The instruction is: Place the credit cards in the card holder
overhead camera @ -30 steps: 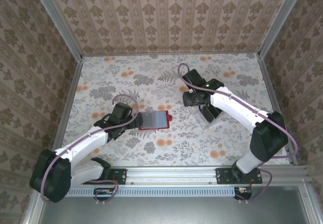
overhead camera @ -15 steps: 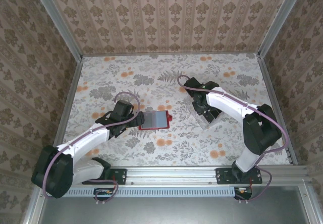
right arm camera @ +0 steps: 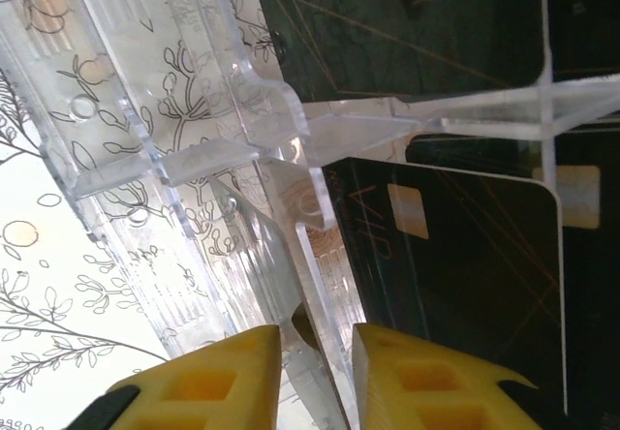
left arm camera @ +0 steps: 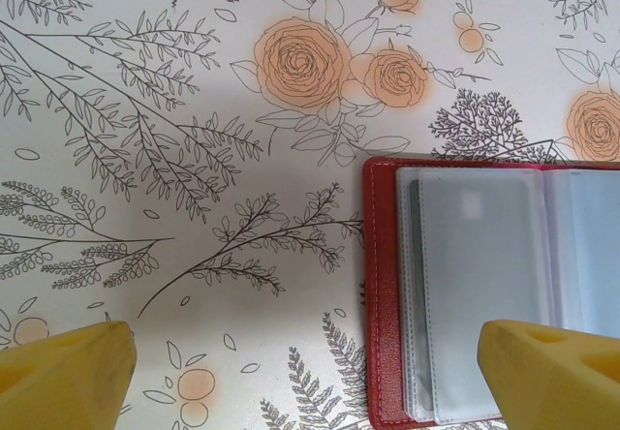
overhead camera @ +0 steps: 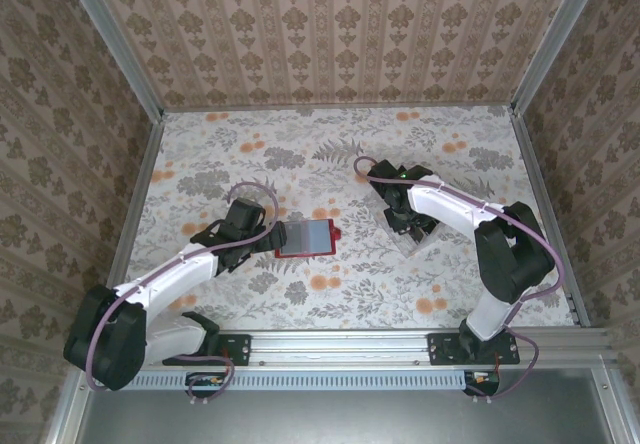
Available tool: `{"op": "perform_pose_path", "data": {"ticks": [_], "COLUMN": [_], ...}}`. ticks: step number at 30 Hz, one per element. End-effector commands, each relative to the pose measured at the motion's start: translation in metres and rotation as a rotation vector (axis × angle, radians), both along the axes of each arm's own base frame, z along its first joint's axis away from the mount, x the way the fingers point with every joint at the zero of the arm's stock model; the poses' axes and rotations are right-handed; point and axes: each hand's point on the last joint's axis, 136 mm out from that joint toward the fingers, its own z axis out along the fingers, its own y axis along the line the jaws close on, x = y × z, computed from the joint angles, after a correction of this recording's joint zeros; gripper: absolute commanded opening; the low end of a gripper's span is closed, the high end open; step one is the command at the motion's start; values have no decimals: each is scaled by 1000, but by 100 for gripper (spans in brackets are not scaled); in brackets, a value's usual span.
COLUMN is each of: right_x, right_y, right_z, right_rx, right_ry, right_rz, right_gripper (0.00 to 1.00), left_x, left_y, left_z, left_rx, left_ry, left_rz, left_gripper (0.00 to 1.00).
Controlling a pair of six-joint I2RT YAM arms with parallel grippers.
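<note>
The red card holder [overhead camera: 306, 237] lies open on the flowered table, its clear sleeves [left arm camera: 480, 285] facing up and its red edge [left arm camera: 381, 304] toward my left arm. My left gripper [overhead camera: 270, 234] [left arm camera: 310, 377] is open wide at the holder's left end, one fingertip over the bare table and the other over the sleeves. Black credit cards [right arm camera: 465, 265] lie in a clear plastic tray [overhead camera: 421, 240] [right arm camera: 184, 110]. My right gripper [overhead camera: 402, 214] [right arm camera: 315, 372] hangs low over this tray. It is open only narrowly, with a thin clear tray wall running through the gap.
Another black card [right arm camera: 407, 23] sits in the tray's farther compartment behind a clear divider. Metal rails and patterned walls enclose the table on three sides. Bare flowered tabletop stretches in front of the holder and between the two arms.
My right gripper has come down and nearer onto the clear tray, its arm folding in. My left gripper has stayed at the holder's left end with only a slight shift.
</note>
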Motion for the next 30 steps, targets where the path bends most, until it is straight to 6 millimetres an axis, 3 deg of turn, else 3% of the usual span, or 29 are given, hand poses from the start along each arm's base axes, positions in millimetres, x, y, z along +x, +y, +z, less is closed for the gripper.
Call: {"op": "perform_pose_path", "data": {"ticks": [1, 18, 30], "right_x": [-5, -8, -11], "right_y": [-1, -4, -3], "right_z": [-3, 13, 9], "right_rx": [12, 15, 21], "right_ry": [21, -7, 22], "right_rz": [1, 13, 40], "right_gripper": [27, 23, 14], "left_x": [4, 4, 4], "left_y": [-2, -3, -5], "left_z": [5, 2, 2], "left_rx": [1, -4, -5], "left_ry": [-4, 4, 5], "left_rz": [-14, -14, -19], "left_gripper": [100, 100, 100]}}
